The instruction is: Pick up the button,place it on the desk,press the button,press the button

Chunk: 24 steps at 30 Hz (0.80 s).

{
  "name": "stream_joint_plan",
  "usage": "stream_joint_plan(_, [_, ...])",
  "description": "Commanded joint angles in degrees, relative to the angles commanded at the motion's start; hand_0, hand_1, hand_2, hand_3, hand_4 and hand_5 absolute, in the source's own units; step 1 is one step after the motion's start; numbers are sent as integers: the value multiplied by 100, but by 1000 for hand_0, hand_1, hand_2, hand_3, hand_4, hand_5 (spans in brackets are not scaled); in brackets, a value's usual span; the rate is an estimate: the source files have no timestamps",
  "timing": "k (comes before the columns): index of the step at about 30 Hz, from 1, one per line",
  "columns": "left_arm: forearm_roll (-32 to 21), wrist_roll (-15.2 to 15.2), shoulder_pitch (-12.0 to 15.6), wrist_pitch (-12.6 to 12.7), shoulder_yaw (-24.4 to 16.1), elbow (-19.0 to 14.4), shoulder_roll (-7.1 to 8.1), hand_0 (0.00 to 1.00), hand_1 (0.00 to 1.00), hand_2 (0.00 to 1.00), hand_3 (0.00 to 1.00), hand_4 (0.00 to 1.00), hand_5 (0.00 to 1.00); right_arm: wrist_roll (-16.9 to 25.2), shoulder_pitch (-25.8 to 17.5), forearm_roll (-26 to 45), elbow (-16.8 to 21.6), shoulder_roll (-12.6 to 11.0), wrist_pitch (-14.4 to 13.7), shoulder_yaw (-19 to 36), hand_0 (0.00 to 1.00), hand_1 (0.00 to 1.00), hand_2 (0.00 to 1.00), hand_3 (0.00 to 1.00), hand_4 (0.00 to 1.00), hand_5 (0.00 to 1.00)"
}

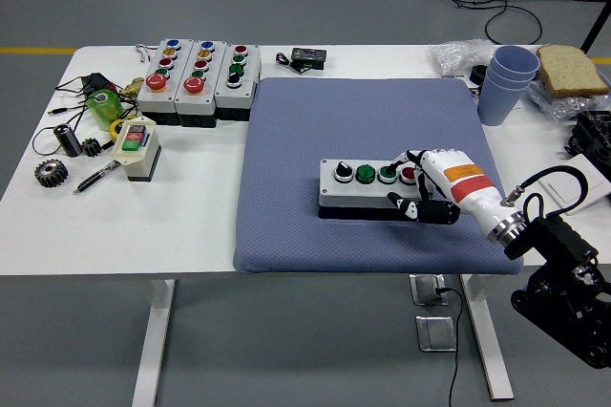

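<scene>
A grey button box (pixel 355 194) lies on the blue mat (pixel 363 120), in front of the mat's middle. Along its top run a black selector (pixel 344 173), a green button (pixel 366 174), another green button (pixel 388 175) and a red button (pixel 408 175). My right hand (pixel 413 189), white with an orange and red band, comes in from the lower right. Its fingers (pixel 416 160) curl over the box's right end and its thumb (pixel 405 206) lies against the front wall. The left arm is out of view.
Three more button boxes (pixel 198 77) stand at the back left, with a small switch box (pixel 136 146), gears (pixel 51 173), a pen and cables near them. Stacked blue cups (pixel 506 82) and bread (pixel 571 70) are at the back right. A black device (pixel 308 56) lies behind the mat.
</scene>
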Motion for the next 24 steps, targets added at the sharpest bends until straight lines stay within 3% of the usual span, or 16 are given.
stream_joint_plan(18, [-27, -2, -10, 1, 20, 0, 3, 624, 658, 679, 593, 342, 647, -38, 15, 5, -41, 16, 240, -52, 111, 2, 159, 600, 758, 237])
stream_joint_plan(24, [-19, -2, -9, -1, 14, 0, 3, 623, 658, 679, 593, 342, 647, -2, 4, 18, 90, -15, 131, 116, 111, 2, 160, 600, 758, 235])
